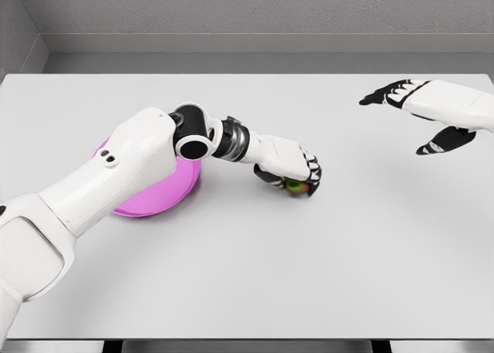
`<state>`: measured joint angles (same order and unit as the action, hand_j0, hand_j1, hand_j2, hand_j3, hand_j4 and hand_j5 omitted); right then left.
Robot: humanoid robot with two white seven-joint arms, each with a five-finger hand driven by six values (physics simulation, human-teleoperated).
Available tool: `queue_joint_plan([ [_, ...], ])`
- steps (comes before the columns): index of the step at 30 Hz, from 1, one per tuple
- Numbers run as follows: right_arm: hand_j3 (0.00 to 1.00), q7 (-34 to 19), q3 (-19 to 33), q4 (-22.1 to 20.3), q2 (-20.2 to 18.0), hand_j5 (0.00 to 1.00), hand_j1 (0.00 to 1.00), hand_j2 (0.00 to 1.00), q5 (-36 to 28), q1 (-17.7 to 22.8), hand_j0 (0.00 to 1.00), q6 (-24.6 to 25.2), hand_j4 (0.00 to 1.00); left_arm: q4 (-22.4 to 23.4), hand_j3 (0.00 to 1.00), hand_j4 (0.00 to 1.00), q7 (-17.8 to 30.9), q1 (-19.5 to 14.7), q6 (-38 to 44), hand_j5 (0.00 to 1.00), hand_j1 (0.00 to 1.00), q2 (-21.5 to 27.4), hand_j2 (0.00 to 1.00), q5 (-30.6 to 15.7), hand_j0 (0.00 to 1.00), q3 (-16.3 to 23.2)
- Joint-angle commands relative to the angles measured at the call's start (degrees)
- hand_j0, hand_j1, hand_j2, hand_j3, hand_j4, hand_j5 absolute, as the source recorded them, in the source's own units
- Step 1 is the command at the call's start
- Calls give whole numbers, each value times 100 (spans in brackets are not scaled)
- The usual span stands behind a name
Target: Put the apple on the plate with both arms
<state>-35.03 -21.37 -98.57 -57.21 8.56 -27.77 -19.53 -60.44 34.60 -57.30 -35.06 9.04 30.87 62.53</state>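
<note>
**Left hand closes on the apple**

Left hand (297, 171) sits curled over the apple (296, 186), fingers wrapped on it at table (247, 276) centre. Grasp step, by the look of it; next calls for a lift and carry toward 9 o'clock, where the pink plate (154, 202) waits under the forearm. Right hand (421, 110) hovers spread at 2 o'clock, holding nothing

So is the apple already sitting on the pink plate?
No, the apple is on the table inside the left hand, off to the right of the pink plate.
</note>
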Motion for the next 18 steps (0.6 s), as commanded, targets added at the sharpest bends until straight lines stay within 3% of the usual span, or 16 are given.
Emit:
queue_joint_plan([
  [1, 100, 3, 19, 39, 34, 100, 100, 100, -21, 0, 100, 10, 100, -12, 27, 27, -23, 0, 6, 27, 27, 36, 27, -81, 27, -56],
  [5, 100, 3, 18, 13, -9, 100, 100, 100, -21, 9, 100, 10, 100, -126, 20, 20, -23, -9, 6, 20, 20, 352, 20, -415, 20, -206],
  [9, 100, 3, 27, 22, 17, 100, 100, 100, -21, 18, 100, 10, 100, -249, 19, 19, -23, -105, 6, 19, 19, 510, 19, -661, 19, -215],
  [18, 100, 3, 54, 57, 43, 100, 100, 100, -30, 0, 100, 45, 100, -1848, 19, 19, -23, -106, 6, 19, 19, 2576, 19, -1294, 19, -416],
])
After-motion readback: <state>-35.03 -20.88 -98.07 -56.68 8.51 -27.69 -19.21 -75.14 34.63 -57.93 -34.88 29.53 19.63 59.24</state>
